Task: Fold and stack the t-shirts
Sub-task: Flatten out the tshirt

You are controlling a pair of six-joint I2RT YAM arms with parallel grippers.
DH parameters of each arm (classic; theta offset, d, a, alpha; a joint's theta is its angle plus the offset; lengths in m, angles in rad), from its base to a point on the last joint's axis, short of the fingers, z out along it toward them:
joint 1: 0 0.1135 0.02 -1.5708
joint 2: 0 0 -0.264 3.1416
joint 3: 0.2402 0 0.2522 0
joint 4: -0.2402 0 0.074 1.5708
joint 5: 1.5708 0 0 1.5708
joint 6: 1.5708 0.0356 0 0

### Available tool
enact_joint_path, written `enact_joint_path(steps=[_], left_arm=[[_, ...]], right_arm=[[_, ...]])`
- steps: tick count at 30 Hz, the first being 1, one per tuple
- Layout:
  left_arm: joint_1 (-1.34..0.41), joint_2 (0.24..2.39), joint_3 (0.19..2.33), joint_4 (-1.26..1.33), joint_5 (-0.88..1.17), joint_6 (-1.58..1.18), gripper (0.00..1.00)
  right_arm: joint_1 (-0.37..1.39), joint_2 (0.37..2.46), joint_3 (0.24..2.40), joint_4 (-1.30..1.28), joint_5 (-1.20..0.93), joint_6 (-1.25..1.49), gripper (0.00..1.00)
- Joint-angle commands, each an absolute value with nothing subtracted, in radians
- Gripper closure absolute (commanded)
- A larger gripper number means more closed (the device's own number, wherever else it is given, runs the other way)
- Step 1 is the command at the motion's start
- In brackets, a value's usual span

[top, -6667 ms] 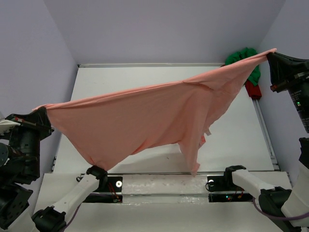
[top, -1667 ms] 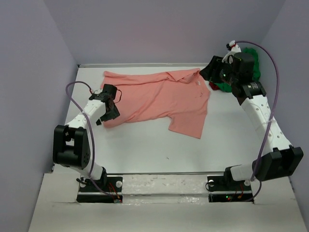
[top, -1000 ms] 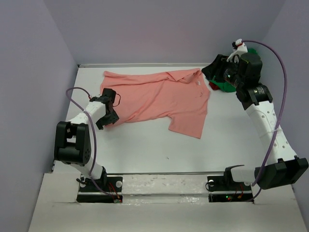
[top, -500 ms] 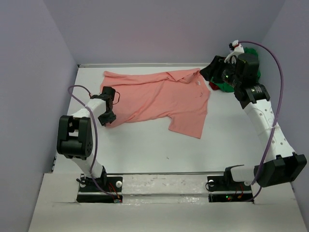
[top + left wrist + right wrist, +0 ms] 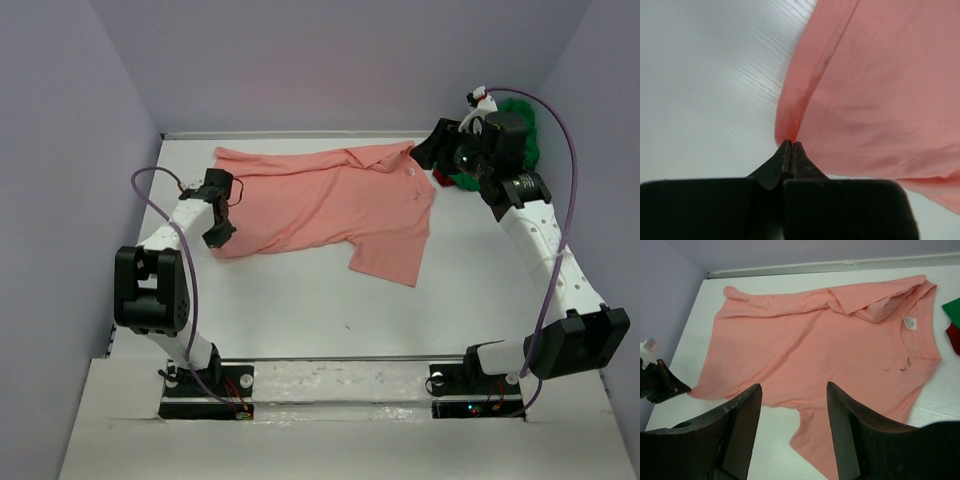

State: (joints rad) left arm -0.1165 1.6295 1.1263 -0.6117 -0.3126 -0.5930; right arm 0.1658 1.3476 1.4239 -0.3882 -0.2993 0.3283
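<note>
Left gripper (image 5: 791, 145) seemingly clamps a hem corner, a good hold on the limp, light salmon t-shirt (image 5: 330, 200); right gripper (image 5: 792, 390) gapes

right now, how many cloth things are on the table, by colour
salmon pink t-shirt: 1
green t-shirt, bunched in the far right corner: 1
red thing beside it, kind unclear: 1
total: 3

At the far right corner of the table (image 5: 300, 300), the green t-shirt (image 5: 530, 120) is mostly hidden behind the right arm (image 5: 535, 225). Seen from the left wrist, the pink t-shirt (image 5: 875, 85) runs off the top and right edges.
</note>
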Motion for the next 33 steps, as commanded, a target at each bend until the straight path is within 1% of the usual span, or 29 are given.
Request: enact_joint_path(steps=[1, 4, 9, 18, 22, 27, 33], left_arm=[[-0.048, 1.529, 1.195, -0.672, -0.373, -0.592, 1.00], [0.023, 1.514, 1.216, -0.675, -0.374, -0.595, 1.00], [0.078, 1.545, 1.267, -0.670, -0.350, -0.578, 1.00], [0.080, 1.770, 1.368, -0.655, -0.253, -0.572, 1.00], [0.029, 1.711, 1.367, -0.696, -0.316, -0.589, 1.00], [0.026, 1.586, 1.278, -0.733, -0.278, -0.598, 1.00], [0.026, 1.562, 1.227, -0.730, -0.201, -0.594, 1.00]], right_arm=[[0.172, 1.348, 1.427, -0.339, -0.305, 0.314, 0.40], [0.172, 1.348, 1.424, -0.341, -0.301, 0.314, 0.40], [0.172, 1.353, 1.424, -0.342, -0.308, 0.314, 0.39], [0.172, 1.354, 1.425, -0.342, -0.307, 0.308, 0.39], [0.172, 1.362, 1.427, -0.347, -0.308, 0.308, 0.39], [0.172, 1.362, 1.440, -0.344, -0.319, 0.311, 0.38], [0.172, 1.358, 1.436, -0.344, -0.328, 0.311, 0.38]])
